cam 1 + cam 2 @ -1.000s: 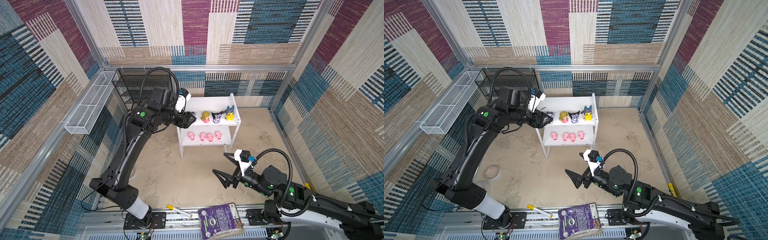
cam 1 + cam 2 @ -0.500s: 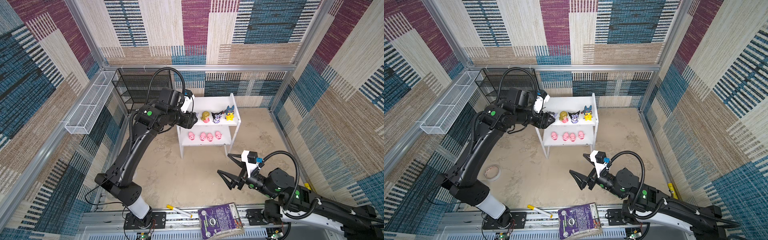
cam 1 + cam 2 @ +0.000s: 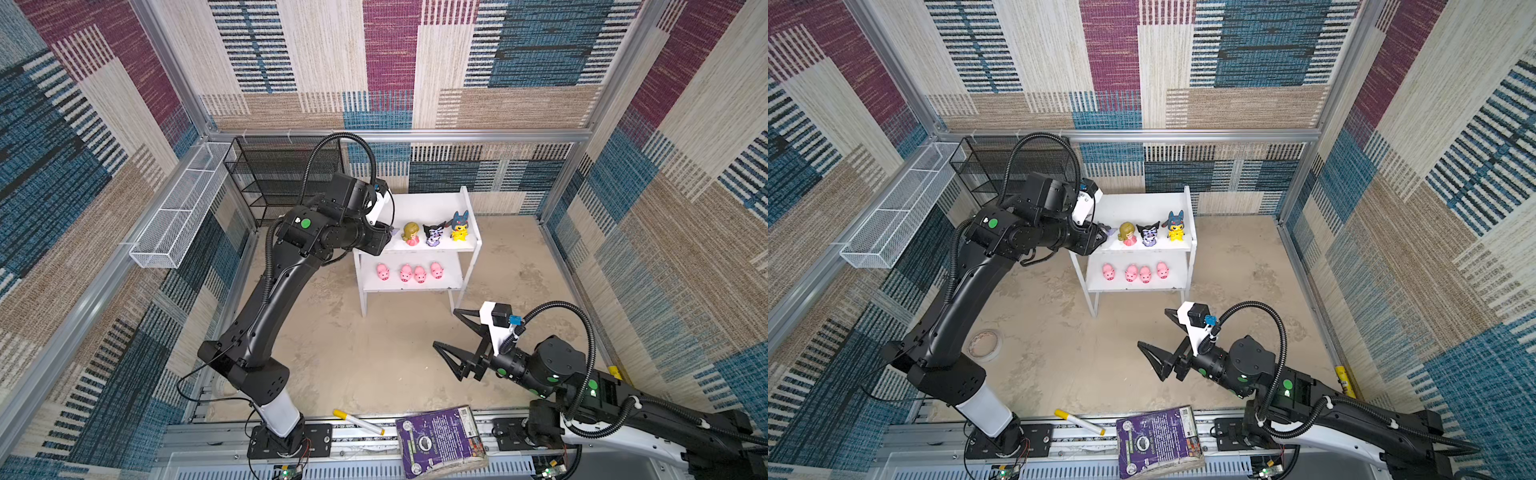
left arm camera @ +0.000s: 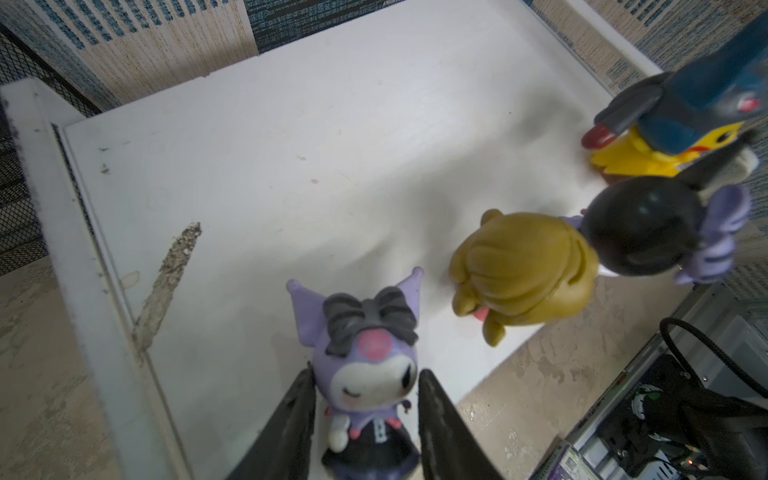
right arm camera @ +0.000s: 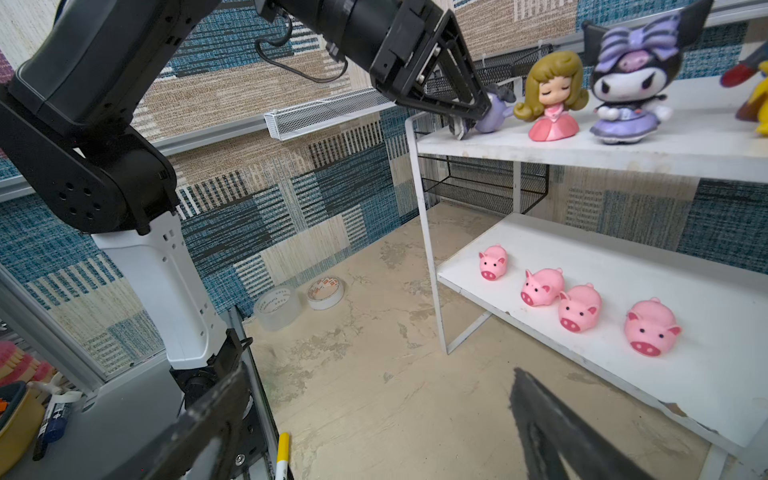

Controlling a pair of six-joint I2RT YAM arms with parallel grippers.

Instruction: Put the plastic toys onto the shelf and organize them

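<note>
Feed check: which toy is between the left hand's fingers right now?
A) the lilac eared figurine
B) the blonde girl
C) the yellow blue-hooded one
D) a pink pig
A: in the left wrist view the lilac eared figurine stands on the shelf top board with the left hand fingers against both sides of its head. The blonde girl stands free beside it.

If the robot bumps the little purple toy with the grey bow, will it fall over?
Probably, quite easily: the purple toy has a big head on a small body, so it looks top-heavy. It looks like hard moulded plastic, so likely stiff and light. It is near the front edge of the shelf, so a tip might send it off.
</note>
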